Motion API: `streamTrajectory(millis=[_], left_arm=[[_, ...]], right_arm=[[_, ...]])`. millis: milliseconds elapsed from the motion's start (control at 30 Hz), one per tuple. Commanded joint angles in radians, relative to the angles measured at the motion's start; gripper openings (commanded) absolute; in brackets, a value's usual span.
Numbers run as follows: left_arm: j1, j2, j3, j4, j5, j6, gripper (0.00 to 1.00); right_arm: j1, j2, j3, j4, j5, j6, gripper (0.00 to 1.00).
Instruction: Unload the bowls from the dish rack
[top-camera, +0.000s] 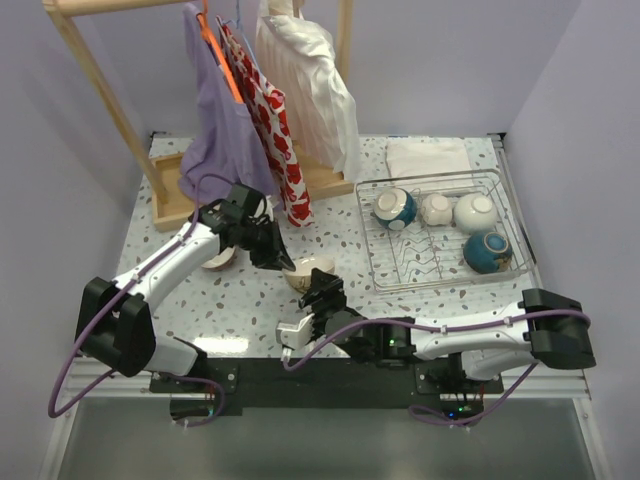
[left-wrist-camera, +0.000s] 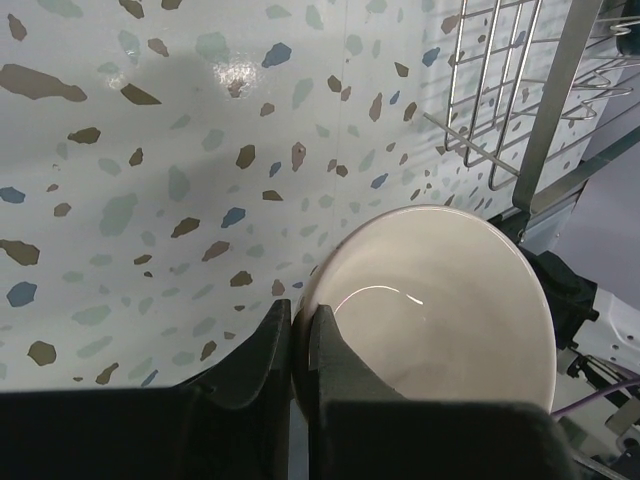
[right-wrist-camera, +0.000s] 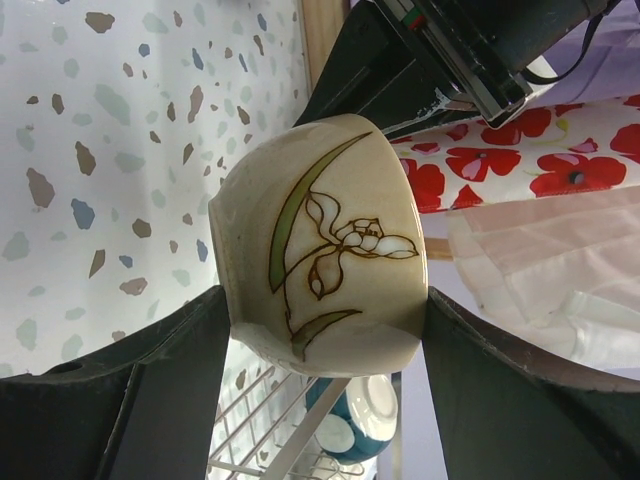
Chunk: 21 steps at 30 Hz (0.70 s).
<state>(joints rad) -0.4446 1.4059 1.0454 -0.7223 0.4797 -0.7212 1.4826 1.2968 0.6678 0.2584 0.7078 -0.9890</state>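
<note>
Left pincer (left-wrist-camera: 300, 322), clamped on the rim of the flower-painted bowl (top-camera: 308, 272) at frame centre, left of the dish rack (top-camera: 420, 262): keep shut, spread the right pincer (right-wrist-camera: 325, 305), clamped across its sides, fully before lowering onto worktop (top-camera: 250, 312).

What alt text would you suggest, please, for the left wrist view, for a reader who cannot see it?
The left gripper, seen from its own wrist, is shut on the rim of a cream bowl, one dark finger inside and one outside. Behind lies a speckled table, with a corner of the wire dish rack at upper right.
</note>
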Motion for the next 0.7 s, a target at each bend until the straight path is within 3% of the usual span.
streamTrajectory(millis=[0, 100, 200, 333, 567, 667], left_arm=[[-0.005, -0.024, 0.008, -0.009, 0.077, 0.002, 0.00], [-0.003, -0.028, 0.015, -0.008, 0.065, 0.000, 0.00], [-0.003, -0.030, 0.022, -0.009, 0.059, 0.002, 0.00], [0.003, -0.028, 0.030, -0.009, 0.042, 0.005, 0.00], [0.015, -0.025, 0.045, -0.006, 0.016, 0.003, 0.00], [0.015, -0.031, 0.059, -0.023, -0.041, 0.012, 0.00]], right_arm=[[-0.001, -0.014, 0.022, 0.036, 0.048, 0.019, 0.35], [0.002, -0.025, 0.029, -0.016, 0.038, 0.038, 0.60], [0.005, -0.034, 0.033, -0.071, 0.033, 0.053, 0.68], [0.007, -0.047, 0.049, -0.175, 0.010, 0.099, 0.88], [0.011, -0.067, 0.075, -0.289, -0.016, 0.170, 0.99], [0.010, -0.100, 0.102, -0.335, -0.033, 0.220, 0.99]])
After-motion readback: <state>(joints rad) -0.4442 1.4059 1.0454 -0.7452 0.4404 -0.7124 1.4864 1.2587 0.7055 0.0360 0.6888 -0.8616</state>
